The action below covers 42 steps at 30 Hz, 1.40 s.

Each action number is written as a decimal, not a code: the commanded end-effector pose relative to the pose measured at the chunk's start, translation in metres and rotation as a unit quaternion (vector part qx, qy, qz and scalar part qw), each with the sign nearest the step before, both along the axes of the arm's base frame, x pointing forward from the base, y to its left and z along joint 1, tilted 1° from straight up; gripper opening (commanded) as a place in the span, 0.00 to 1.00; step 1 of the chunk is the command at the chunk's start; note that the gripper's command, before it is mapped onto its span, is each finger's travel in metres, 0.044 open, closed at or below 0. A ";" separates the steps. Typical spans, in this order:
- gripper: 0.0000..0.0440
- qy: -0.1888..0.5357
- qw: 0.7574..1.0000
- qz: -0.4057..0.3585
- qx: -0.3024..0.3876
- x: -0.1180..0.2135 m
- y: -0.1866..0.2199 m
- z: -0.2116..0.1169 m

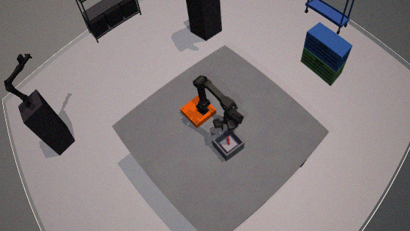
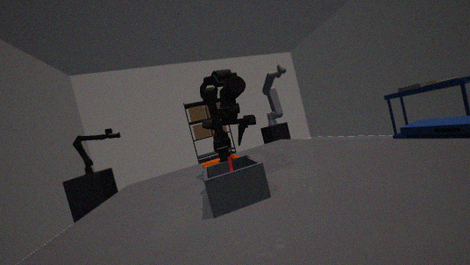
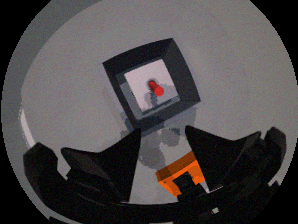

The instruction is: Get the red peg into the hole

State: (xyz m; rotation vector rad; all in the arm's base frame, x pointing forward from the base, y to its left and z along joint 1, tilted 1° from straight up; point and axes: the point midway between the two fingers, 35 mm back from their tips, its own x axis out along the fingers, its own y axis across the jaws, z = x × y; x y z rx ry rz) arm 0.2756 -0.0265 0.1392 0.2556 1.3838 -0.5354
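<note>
The red peg stands on end inside the open grey box. Its lower end is at the hole near the middle of the pale plate. In the wrist view it looks slightly tilted; how deep it sits cannot be told. My gripper is open, with nothing between its fingers. It is above and beside the box, on the side toward the arm's base, and does not touch the peg.
The box walls rise around the peg and plate. The orange base plate of my arm lies close behind the box. Black pedestals, a blue-and-green cabinet and shelving stand far off.
</note>
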 end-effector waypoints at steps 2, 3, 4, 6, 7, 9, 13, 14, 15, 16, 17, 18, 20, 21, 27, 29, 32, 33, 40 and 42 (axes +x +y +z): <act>0.61 0.001 1.000 0.000 0.004 -0.001 0.001 -0.001; 0.61 0.001 1.000 0.000 0.004 -0.001 0.001 -0.001; 0.61 0.001 1.000 0.000 0.004 -0.001 0.001 -0.001; 0.60 0.001 1.000 -0.001 0.005 -0.002 0.001 -0.001; 0.60 0.001 1.000 -0.001 0.005 -0.002 0.002 -0.001; 0.60 0.001 1.000 -0.001 0.006 -0.002 0.002 -0.001; 0.59 0.001 1.000 -0.002 0.006 -0.003 0.002 -0.002; 0.59 0.001 1.000 -0.002 0.007 -0.003 0.002 -0.002; 0.59 0.001 1.000 -0.002 0.007 -0.003 0.002 -0.002; 0.59 0.001 1.000 -0.002 0.007 -0.003 0.002 -0.002; 0.59 0.001 1.000 -0.003 0.007 -0.003 0.002 -0.002; 0.59 0.001 1.000 -0.003 0.008 -0.003 0.002 -0.002; 0.58 0.001 1.000 -0.003 0.008 -0.003 0.002 -0.002; 0.58 0.001 1.000 -0.003 0.008 -0.004 0.002 -0.002; 0.58 0.000 1.000 -0.004 0.010 -0.004 0.003 -0.003; 0.57 0.000 1.000 -0.005 0.010 -0.004 0.003 -0.003; 0.57 0.000 1.000 -0.005 0.011 -0.005 0.003 -0.003; 0.57 0.000 1.000 -0.005 0.011 -0.005 0.003 -0.004; 0.56 0.000 1.000 -0.006 0.012 -0.005 0.003 -0.004; 0.56 0.000 1.000 -0.006 0.012 -0.005 0.003 -0.004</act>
